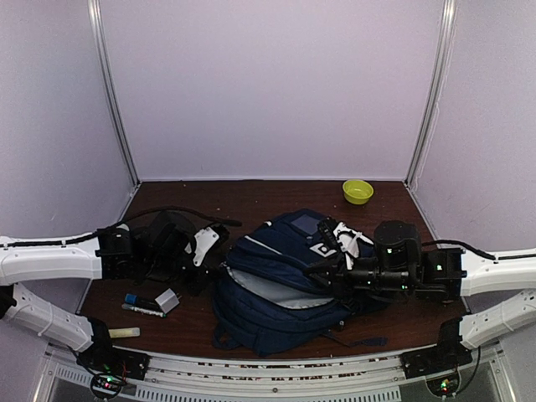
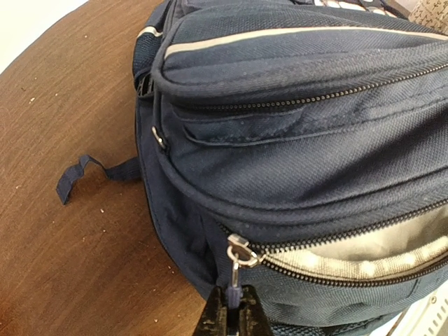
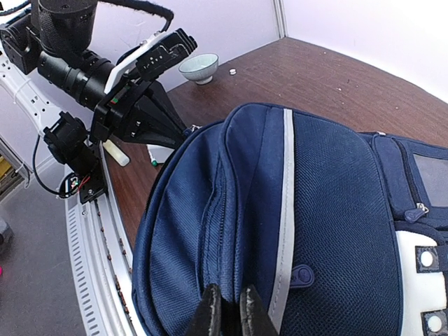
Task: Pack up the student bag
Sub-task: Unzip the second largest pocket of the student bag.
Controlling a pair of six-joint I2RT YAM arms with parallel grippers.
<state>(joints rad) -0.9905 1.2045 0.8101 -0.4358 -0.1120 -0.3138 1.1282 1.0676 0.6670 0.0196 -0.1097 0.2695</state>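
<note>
The student bag lies flat at the middle of the brown table, between the two arms, with its white buckle patch toward the right arm. Its main zipper stands partly undone and light grey lining shows in the gap. A loose dark strap end rests on the table beside the bag.

The left gripper is clamped on the metal zipper pull at the bag's left end. The right gripper has its fingers drawn nearly together, pinching the navy fabric at the bag's edge beside the white stripe.

Left of the bag, near the left arm, lie a marker, a small grey box and a cream stick. A yellow-green bowl sits at the far right corner, well apart from the bag.
</note>
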